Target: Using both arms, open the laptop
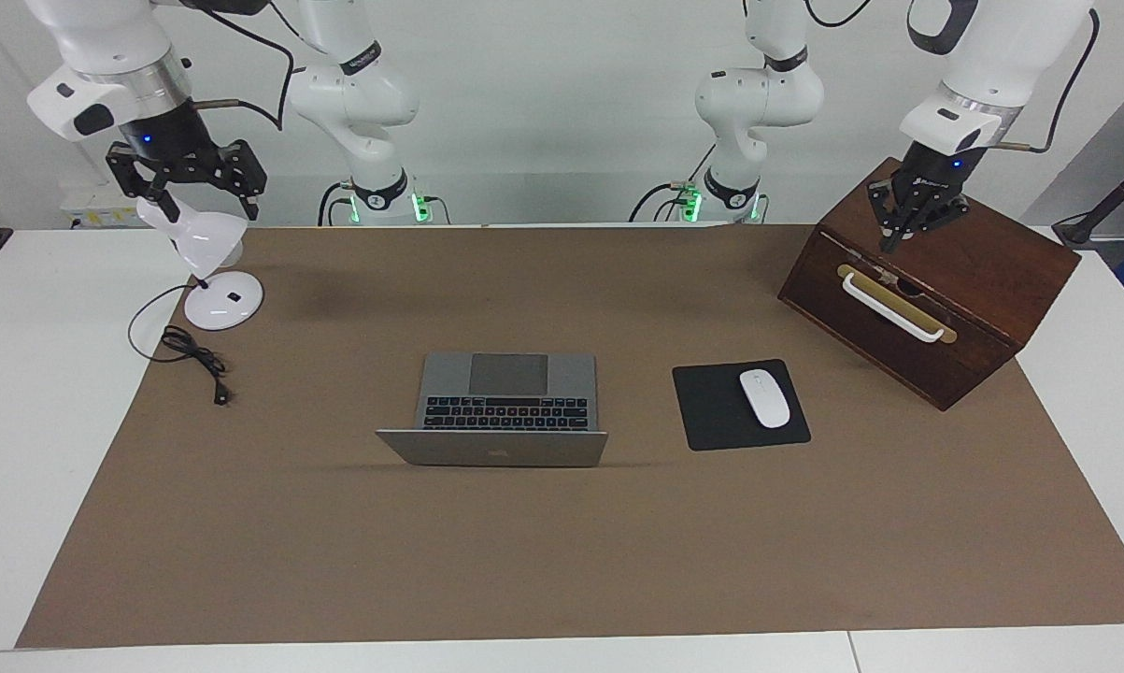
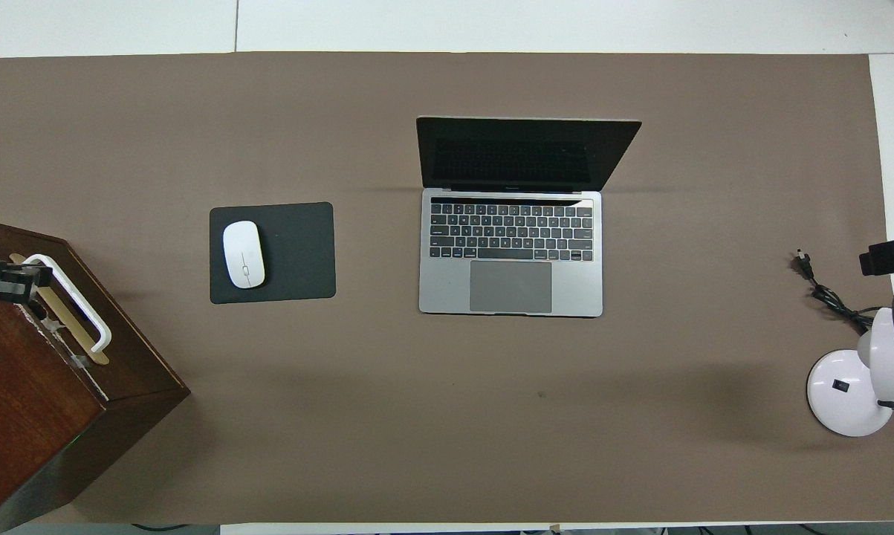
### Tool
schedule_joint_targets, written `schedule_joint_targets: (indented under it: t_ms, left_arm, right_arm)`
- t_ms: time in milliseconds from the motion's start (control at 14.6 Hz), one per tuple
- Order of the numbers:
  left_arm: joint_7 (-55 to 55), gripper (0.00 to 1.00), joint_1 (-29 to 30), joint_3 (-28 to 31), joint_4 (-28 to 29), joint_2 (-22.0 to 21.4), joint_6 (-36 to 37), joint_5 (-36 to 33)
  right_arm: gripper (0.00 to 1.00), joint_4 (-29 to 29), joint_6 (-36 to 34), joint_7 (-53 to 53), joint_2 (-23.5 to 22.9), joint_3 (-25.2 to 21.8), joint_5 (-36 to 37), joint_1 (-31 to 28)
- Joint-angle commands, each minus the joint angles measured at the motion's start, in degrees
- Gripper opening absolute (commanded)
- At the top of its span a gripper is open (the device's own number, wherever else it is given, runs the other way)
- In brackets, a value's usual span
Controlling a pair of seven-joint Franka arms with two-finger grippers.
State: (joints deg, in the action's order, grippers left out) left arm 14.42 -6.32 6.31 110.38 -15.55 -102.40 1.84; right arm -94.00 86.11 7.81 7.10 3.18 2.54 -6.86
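The silver-grey laptop (image 1: 505, 402) stands open in the middle of the brown mat, its lid up and its dark screen toward the robots. Black keys and the grey trackpad show in the overhead view (image 2: 510, 253). My right gripper (image 1: 192, 192) is open and empty in the air over the white desk lamp, away from the laptop. Its edge shows in the overhead view (image 2: 892, 256). My left gripper (image 1: 898, 238) is shut and empty over the wooden box, above the box's white handle. It also shows in the overhead view (image 2: 4, 279).
A white desk lamp (image 1: 211, 280) with a black cable (image 1: 197, 360) stands at the right arm's end. A dark wooden box (image 1: 935, 290) with a white handle stands at the left arm's end. A black mouse pad (image 1: 711, 411) with a white mouse (image 1: 764, 398) lies beside the laptop.
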Motion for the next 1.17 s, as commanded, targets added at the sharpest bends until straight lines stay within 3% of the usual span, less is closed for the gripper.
schedule_joint_targets:
  t_ms: [0,481,619,825,1100]
  left_arm:
    - [-4.7,1.0,1.0,-0.6,-0.4,-1.9,1.9,-1.3]
    - [-4.8,1.0,2.2,-1.2,-1.3,-2.2,4.6,-3.6]
    - [-4.8,1.0,2.4,-0.8,-4.8,-0.4,7.4,-3.2]
    - [-4.8,1.0,2.5,-0.6,-13.6,5.9,13.4,-3.1]
    - [-4.8,1.0,2.5,-0.6,-13.3,6.7,14.1,-2.9]
  right_arm:
    - [1.0,-2.9,1.1,0.7,2.2,0.2,-1.3,-0.4]
    - [1.0,-2.9,1.8,-1.0,2.3,0.6,-1.3,-0.3]
    - [1.0,-3.1,2.0,-1.1,2.3,0.6,-1.3,-0.3]
    - [1.0,-3.6,3.3,-1.0,2.4,0.8,-1.6,-0.2]
    - [1.0,-3.3,7.5,-0.6,2.0,0.7,-2.1,-0.8]
